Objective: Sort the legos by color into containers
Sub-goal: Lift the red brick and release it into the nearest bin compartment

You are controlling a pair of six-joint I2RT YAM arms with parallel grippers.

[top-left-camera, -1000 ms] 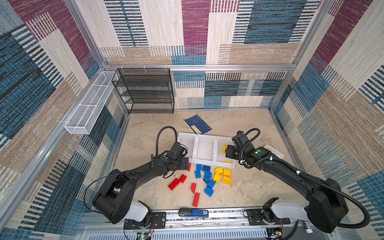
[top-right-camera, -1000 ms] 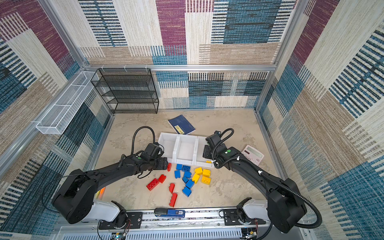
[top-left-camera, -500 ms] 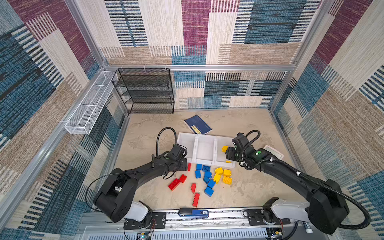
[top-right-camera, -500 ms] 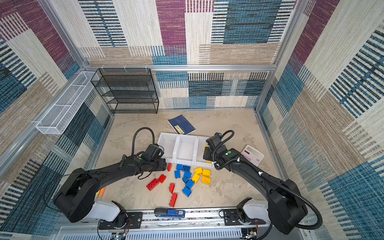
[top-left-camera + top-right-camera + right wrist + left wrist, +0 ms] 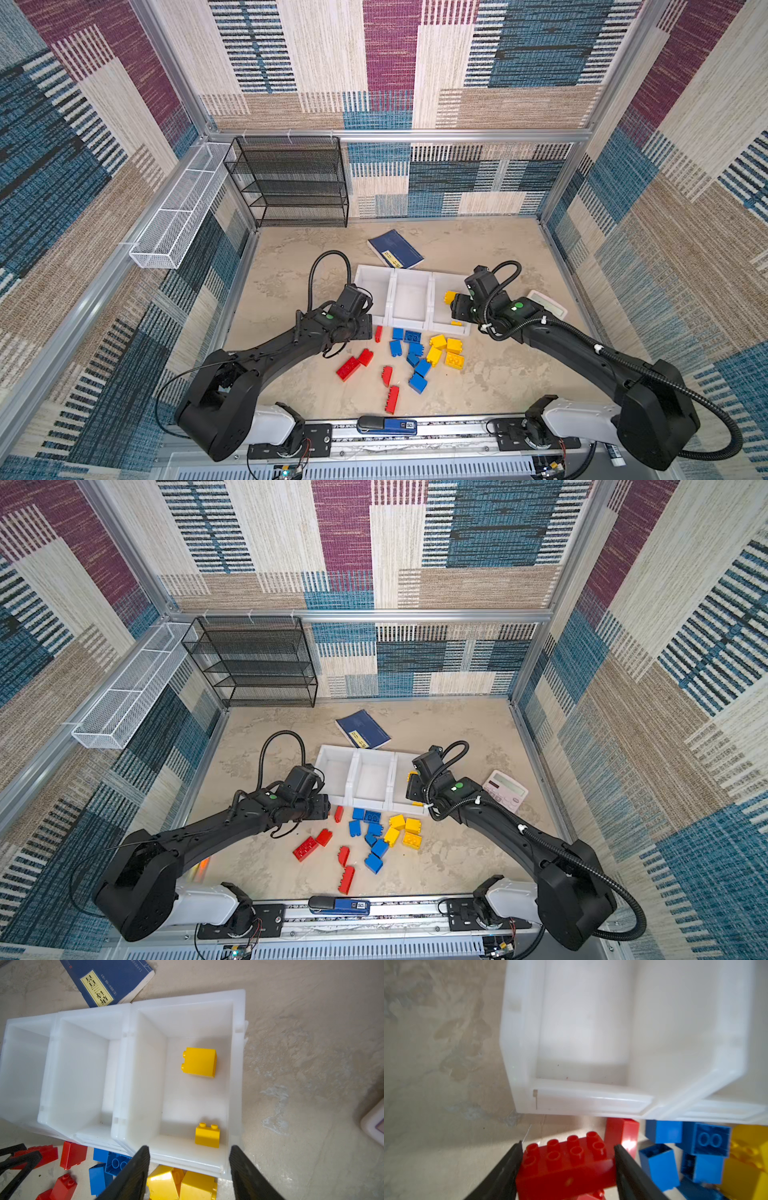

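Observation:
My left gripper [image 5: 567, 1153] is shut on an oblong red lego [image 5: 560, 1169], one finger at each end, just in front of the left container [image 5: 521, 1043]; in both top views the wrist [image 5: 357, 326] [image 5: 316, 804] hides this brick. My right gripper [image 5: 189, 1149] is open and empty over the front rim of the right container [image 5: 145, 1084], which holds two yellow legos [image 5: 199, 1062] [image 5: 207, 1135]. The middle container [image 5: 83, 1076] and the left one are empty. Loose red legos [image 5: 348, 368], blue legos [image 5: 415, 349] and yellow legos [image 5: 446, 349] lie on the table before the containers [image 5: 392, 276].
A blue booklet [image 5: 395, 249] lies behind the containers and a calculator [image 5: 546, 303] to their right. A blue-and-black stapler [image 5: 386, 426] sits at the front rail. A black mesh rack [image 5: 291, 183] and a white wire basket [image 5: 178, 212] stand at the back left.
My left gripper's fingers have closed onto the red lego. The right gripper has hardly moved and stays open.

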